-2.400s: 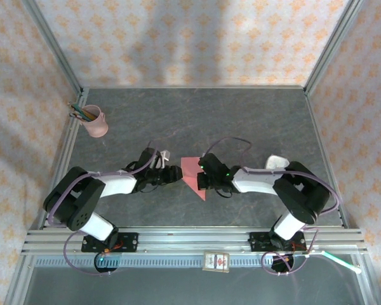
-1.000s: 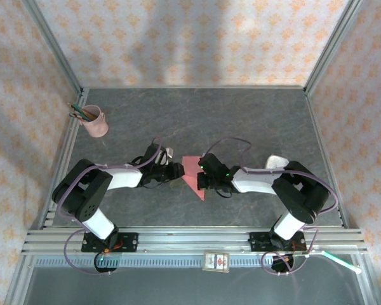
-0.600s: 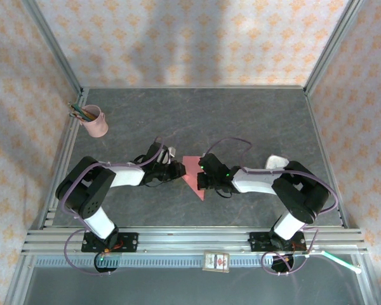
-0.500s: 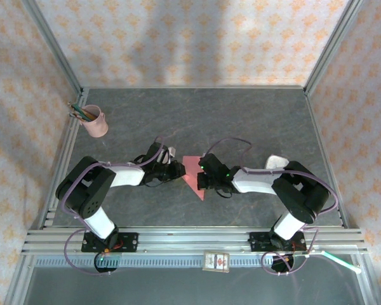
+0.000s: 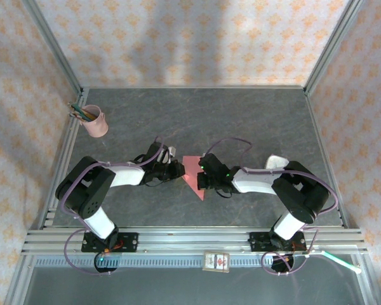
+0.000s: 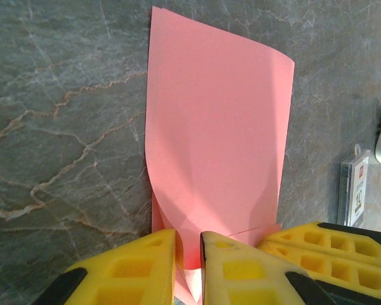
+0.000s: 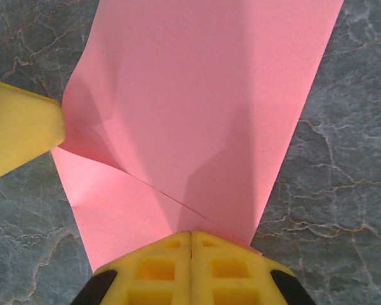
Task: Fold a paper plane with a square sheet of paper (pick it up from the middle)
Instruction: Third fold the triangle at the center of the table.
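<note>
Two grippers are met at the square sheet of paper [image 5: 192, 175], partly folded, mid-way across the table [image 5: 254, 121] of dark veined stone. Left gripper [image 6: 188, 238]: jaws narrowed, sheet edge between, not yet pinched. Right gripper [image 7: 191, 236]: jaws pressed together at the sheet's edge; a pinch could not be confirmed. Small box [image 6: 355, 197]: red label, print unreadable. Walls [image 5: 197, 38] are papered in orange floral print.

paper [image 5: 190, 168] lies on table [image 5: 241, 121] between left claw [image 5: 179, 170] and right claw [image 5: 202, 180].
</note>
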Motion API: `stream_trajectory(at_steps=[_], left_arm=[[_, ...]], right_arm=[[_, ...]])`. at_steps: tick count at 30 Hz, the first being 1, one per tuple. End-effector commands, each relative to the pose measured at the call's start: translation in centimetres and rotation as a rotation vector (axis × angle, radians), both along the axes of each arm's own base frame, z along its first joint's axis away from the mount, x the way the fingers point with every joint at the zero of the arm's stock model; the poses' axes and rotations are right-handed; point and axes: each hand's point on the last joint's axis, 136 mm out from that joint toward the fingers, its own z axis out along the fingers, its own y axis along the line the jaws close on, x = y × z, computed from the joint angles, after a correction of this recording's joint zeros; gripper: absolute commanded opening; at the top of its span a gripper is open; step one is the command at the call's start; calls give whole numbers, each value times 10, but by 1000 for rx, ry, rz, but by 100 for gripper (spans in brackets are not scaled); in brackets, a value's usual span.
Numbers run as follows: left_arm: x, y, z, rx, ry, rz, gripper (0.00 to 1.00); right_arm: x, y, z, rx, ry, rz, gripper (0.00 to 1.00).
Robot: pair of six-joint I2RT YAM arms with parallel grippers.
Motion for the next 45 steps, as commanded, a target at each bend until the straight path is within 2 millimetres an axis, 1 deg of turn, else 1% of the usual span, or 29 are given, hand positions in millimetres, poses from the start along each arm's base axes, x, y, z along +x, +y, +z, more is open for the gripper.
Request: stream_trajectory(at_steps=[1, 7, 13, 16, 22, 28, 31, 35, 40, 45], left_arm=[[0, -1, 12, 3, -31, -13, 22], [-10, -1, 6, -3, -10, -35, 24], [-12, -1, 0, 11, -1, -54, 23], [-11, -2, 3, 2, -13, -61, 23], [-8, -6, 6, -6, -31, -80, 18], [-6, -3, 8, 14, -40, -75, 12], [-6, -2, 11, 14, -47, -63, 7], [-7, -3, 17, -18, -41, -37, 0], [-10, 0, 27, -60, -26, 26, 0], [-14, 7, 24, -55, 15, 83, 0]], right_arm=[[-4, -18, -17, -83, 27, -20, 5], [-4, -17, -17, -82, 29, -17, 5], [-4, -17, -19, -86, 34, -14, 5], [-4, -17, -19, -88, 31, -14, 5], [-4, -17, -19, -89, 34, -13, 5], [-3, -18, -18, -94, 29, -14, 5], [-2, -16, -15, -93, 24, -4, 6], [2, -10, -6, -82, -1, 23, 11], [7, 3, 20, -37, -57, 90, 19], [7, 15, 48, 7, -123, 145, 26]])
